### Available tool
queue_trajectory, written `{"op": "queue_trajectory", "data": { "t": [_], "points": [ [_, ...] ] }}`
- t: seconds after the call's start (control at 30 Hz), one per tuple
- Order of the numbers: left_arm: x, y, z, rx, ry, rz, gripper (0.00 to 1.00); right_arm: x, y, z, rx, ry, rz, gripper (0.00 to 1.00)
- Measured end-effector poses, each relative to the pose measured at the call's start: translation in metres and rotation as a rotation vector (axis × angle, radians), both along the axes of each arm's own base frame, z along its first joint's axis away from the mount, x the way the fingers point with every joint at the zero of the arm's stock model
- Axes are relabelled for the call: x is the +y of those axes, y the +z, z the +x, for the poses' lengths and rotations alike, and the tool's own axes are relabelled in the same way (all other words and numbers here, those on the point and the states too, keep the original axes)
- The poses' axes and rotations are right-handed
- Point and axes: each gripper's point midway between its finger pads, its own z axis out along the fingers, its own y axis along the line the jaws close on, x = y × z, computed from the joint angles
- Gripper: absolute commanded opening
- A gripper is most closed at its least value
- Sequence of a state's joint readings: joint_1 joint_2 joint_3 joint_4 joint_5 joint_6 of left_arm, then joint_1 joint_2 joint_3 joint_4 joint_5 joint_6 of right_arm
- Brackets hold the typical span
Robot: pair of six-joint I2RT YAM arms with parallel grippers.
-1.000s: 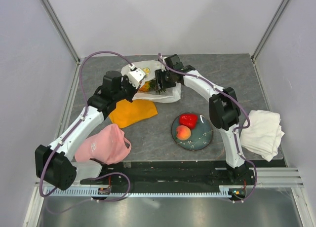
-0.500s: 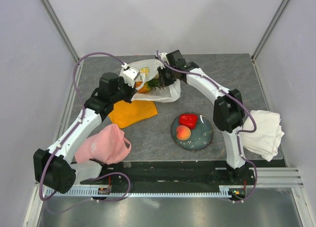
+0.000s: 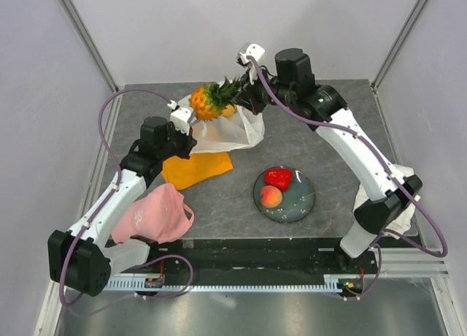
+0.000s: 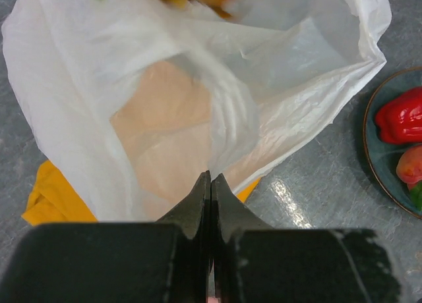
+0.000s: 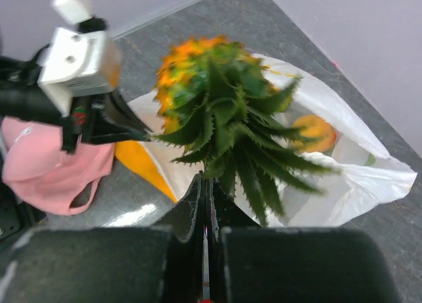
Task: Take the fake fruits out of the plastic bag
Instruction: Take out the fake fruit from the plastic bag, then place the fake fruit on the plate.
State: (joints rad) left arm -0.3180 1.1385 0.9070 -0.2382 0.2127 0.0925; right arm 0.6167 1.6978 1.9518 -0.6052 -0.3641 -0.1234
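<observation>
- The right arm is now holding the pineapple (image 3: 206, 102) clear above the plastic bag (image 3: 230, 134), where a second ago it was reaching inside.
- The right jaws are clamping its green crown; its long axis is lying almost level, body pointing away from them.
- The left jaws are pinching the bag's rim.
- The plate (image 3: 305, 204) is lying nearer the right arm.
</observation>
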Motion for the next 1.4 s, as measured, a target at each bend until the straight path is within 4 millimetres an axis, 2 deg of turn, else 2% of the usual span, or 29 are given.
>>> {"op": "queue_trajectory", "data": {
  "t": [0.07,0.27,0.33,0.47,0.57,0.63,0.67,0.83,1.0,1.13,1.4],
  "points": [
    [0.0,-0.002,0.0,0.01,0.008,-0.01,0.02,-0.005,0.009,-0.014,-0.012,0.034,-0.006,0.0],
    [-0.002,-0.004,0.004,0.014,0.014,-0.026,0.02,-0.032,0.011,-0.061,-0.023,0.118,-0.11,0.0],
    [-0.003,-0.005,0.005,0.016,0.014,-0.026,0.02,-0.048,0.011,-0.08,-0.047,0.147,-0.168,0.0],
    [-0.003,-0.004,0.006,0.012,0.015,-0.028,0.02,-0.1,-0.001,-0.124,-0.107,0.175,-0.33,0.0],
    [-0.001,-0.003,0.008,0.007,0.021,-0.03,0.02,-0.138,-0.017,-0.148,-0.143,0.164,-0.45,0.0],
    [0.001,-0.002,0.01,-0.001,0.028,-0.032,0.02,-0.171,-0.041,-0.165,-0.145,0.155,-0.567,0.0],
    [0.002,-0.001,0.011,-0.005,0.03,-0.034,0.02,-0.175,-0.045,-0.168,-0.142,0.156,-0.584,0.0],
    [0.004,0.001,0.013,-0.015,0.036,-0.039,0.02,-0.225,-0.099,-0.196,-0.088,0.144,-0.769,0.0],
    [0.003,0.002,0.013,-0.013,0.028,-0.043,0.02,-0.249,-0.141,-0.202,-0.027,0.107,-0.877,0.0],
    [0.002,0.001,0.012,-0.009,0.02,-0.046,0.02,-0.252,-0.164,-0.192,0.003,0.065,-0.918,0.0],
    [0.007,0.001,0.012,-0.003,0.025,-0.054,0.02,-0.242,-0.182,-0.16,-0.045,-0.005,-0.935,0.0]
  ]
}}
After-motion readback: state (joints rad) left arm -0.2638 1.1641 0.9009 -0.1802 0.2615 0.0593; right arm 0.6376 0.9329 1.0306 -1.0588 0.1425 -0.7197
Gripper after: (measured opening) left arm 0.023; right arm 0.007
